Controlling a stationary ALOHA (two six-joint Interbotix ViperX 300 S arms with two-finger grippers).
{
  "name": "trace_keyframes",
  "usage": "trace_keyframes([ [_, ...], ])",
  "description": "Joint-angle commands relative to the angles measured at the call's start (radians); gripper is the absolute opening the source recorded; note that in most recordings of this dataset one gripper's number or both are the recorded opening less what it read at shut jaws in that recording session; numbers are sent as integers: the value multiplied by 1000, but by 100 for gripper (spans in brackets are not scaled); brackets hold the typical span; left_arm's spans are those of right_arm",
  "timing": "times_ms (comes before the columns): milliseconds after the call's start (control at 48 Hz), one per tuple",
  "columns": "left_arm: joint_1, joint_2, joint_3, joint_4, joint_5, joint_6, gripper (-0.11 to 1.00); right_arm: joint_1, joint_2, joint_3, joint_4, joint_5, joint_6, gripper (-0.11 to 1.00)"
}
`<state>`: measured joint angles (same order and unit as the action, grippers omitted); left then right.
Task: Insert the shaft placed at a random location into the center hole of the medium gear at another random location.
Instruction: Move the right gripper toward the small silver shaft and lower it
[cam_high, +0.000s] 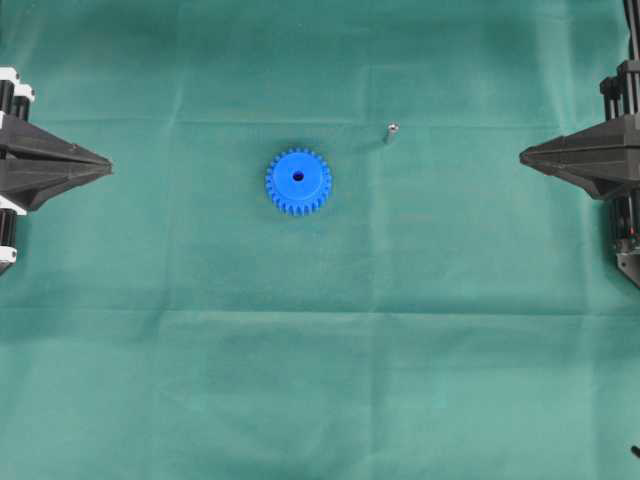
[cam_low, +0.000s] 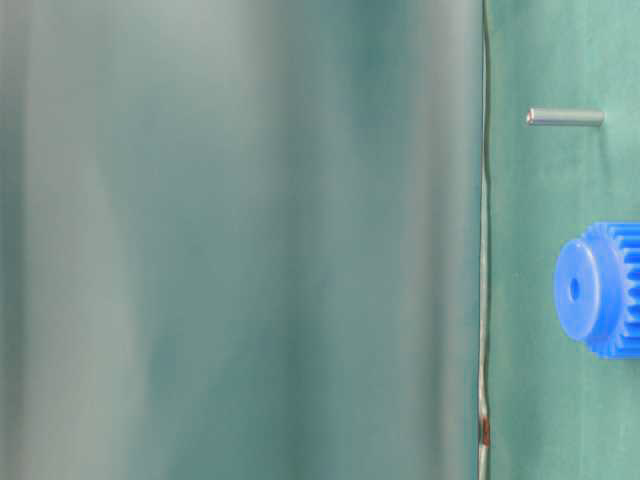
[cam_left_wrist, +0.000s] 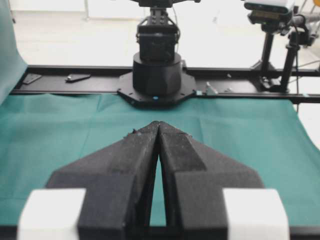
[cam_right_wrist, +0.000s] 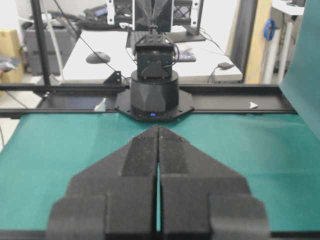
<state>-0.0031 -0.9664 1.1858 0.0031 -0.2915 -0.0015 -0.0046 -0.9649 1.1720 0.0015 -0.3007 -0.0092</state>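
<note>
Nearest lens: black left gripper (cam_left_wrist: 158, 127), jaws pressed together, empty | black right gripper (cam_right_wrist: 158, 131) likewise | Tiny silvery-grey metal shaft (cam_high: 391, 130) stood upright on green cloth-covered bench (cam_high: 320, 380), long axis vertical, near bright blue toothed medium gear (cam_high: 298, 181), apart | Risk: nudged, toppled, rolled away; tilted pin jammed at center hole (cam_high: 298, 176)

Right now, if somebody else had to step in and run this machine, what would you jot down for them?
Left gripper: fingers shut, empty, parked at the left edge of the cloth.
Right gripper: fingers shut, empty, parked at the right edge.
Medium gear: lying flat near the middle of the green cloth, center hole facing up and unfilled.
Shaft: standing on end on the cloth, apart from the gear, on its right and a little farther back.
Done: nothing yet.
Left: pick up the shaft, carry it over and insert it into the hole.
</note>
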Motion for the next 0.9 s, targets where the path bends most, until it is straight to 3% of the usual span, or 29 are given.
trace_keyframes([
  [0, -15, 14, -34, 12, 14, -5, 0, -3, 14, -8, -3, 5, -5, 1],
  [333, -17, 6, -35, 11, 18, -5, 0, -49, 55, -11, -2, 34, -2, 1],
  [604, -17, 6, -35, 11, 21, -5, 0, -124, 209, -2, 0, -60, 0, 4],
  [708, -17, 6, -35, 11, 21, -5, 0, -152, 308, -8, 0, -91, 0, 21],
  [874, -17, 6, -34, 11, 23, -5, 0, -189, 480, -37, 0, -130, -6, 71],
])
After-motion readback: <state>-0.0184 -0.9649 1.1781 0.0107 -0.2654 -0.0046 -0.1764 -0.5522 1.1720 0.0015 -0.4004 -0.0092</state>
